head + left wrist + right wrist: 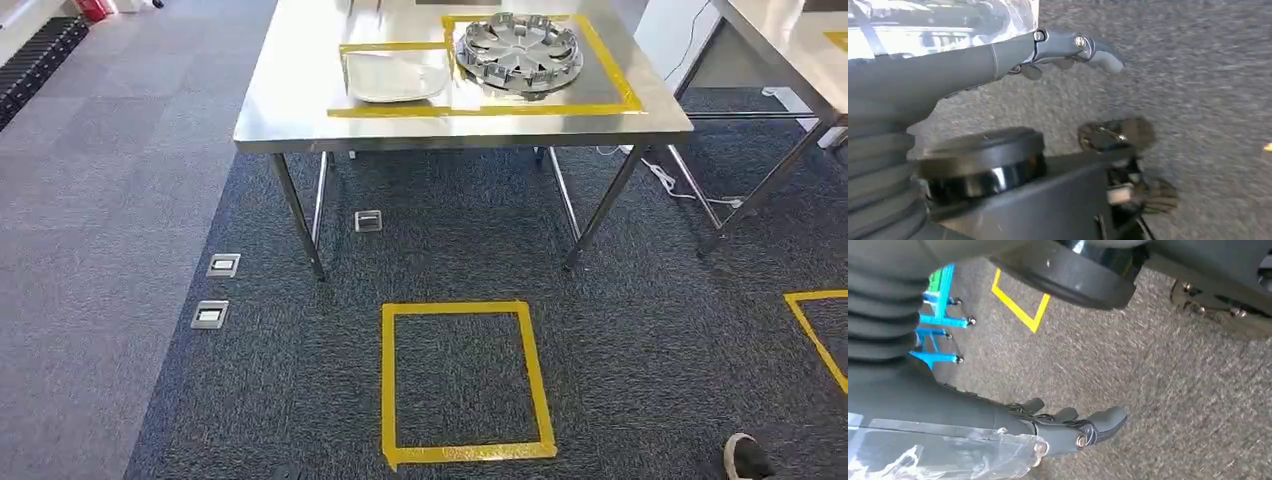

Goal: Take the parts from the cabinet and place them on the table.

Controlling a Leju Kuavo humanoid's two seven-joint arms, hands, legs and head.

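A round silver wheel-cover part with radial spokes [518, 51] lies on the stainless steel table [300, 110], inside a rectangle of yellow tape [600, 60]. Just beside it, in a smaller taped section, lies a flat pale grey plate-like part in a clear bag [397, 75]. On the dark carpet before the table is a yellow tape square [464, 382], and a dark shoe [747, 458] shows near the corner. The left hand [1068, 47] hangs above the carpet, fingers loosely extended, holding nothing. The right hand [1068, 427] likewise hangs with fingers apart and nothing in them, near a blue metal frame [938, 320].
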